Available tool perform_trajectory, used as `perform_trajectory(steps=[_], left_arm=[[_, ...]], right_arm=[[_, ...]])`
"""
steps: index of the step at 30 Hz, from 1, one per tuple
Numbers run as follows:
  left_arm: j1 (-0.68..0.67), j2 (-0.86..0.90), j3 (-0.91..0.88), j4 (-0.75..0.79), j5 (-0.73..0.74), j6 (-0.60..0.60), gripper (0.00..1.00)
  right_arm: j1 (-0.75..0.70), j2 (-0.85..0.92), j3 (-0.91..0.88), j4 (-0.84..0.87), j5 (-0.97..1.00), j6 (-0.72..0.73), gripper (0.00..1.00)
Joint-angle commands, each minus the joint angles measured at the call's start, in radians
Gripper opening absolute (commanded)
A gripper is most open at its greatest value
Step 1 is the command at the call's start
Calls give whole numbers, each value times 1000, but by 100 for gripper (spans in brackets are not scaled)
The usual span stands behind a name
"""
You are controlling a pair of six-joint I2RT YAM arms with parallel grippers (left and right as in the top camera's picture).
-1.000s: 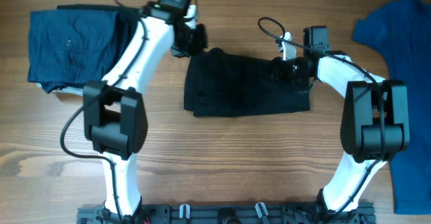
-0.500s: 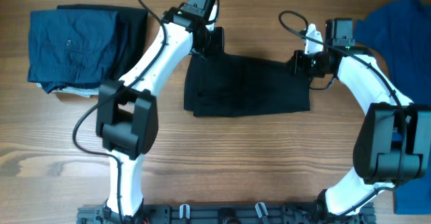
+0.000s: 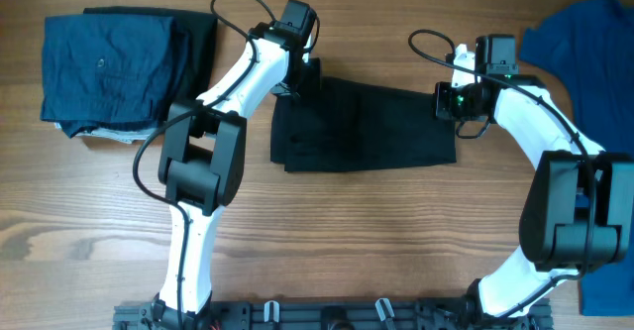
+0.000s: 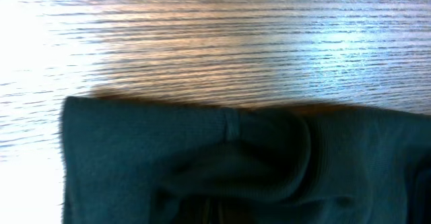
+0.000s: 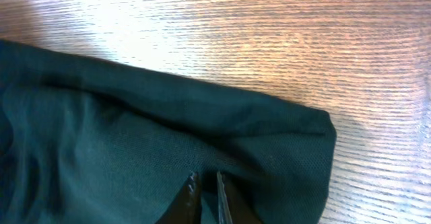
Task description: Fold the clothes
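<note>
Wooden surface (image 3: pixel 376 231) is lying under both arms. A bright blue garment (image 3: pixel 594 43) is spreading over its right edge. A folded navy stack (image 3: pixel 109 67) is sitting at the far left. The black shirt (image 3: pixel 367 132), folded to a rectangle, is lying at centre between the arms. The left end effector (image 3: pixel 305 72) is shut at its back left corner, holding nothing. The right end effector (image 3: pixel 448 102) is hovering over the back right corner, fingertips (image 5: pixel 192 194) nearly touching.

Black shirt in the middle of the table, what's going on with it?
Two robot arms are folding it. The black shirt lies part-folded; the right gripper hovers over its far right corner, and the left gripper is shut at its far left corner. A folded navy pile sits left, a blue garment right.
</note>
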Motion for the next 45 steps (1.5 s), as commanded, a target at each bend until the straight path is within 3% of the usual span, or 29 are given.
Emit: perform_trajectory(steps=[1,7,10,13,18,29,32,38,40,45], left_arm=[[4,-155,11,4,-47,16,4],[11,-349,11,-18,-95,14,7],[23,-395,11,-47,-130,14,18],[50,-399,11,-84,-144,11,38],[120,-368,11,-142,-144,-16,53],[228,-326,10,-212,-143,-16,52],[229,-325,10,-216,-143,-16,52],[227,-325,10,-216,-138,-38,52],[226,-325,10,-216,-139,-38,52],[226,-325,10,-227,-139,-38,52]], right_arm=[[2,-46,76,-51,24,-11,17],[-6,-112,178,-240,70,-11,43],[-6,-105,170,-310,143,-11,47],[-6,-77,134,-336,201,-11,48],[-7,-32,60,-280,216,-11,47],[-7,68,-18,-150,215,-12,46],[-7,89,-18,-147,209,-11,39],[-7,95,-18,-141,192,-8,35],[-7,95,-18,-141,193,-8,4],[-28,95,-13,-118,213,-8,4]])
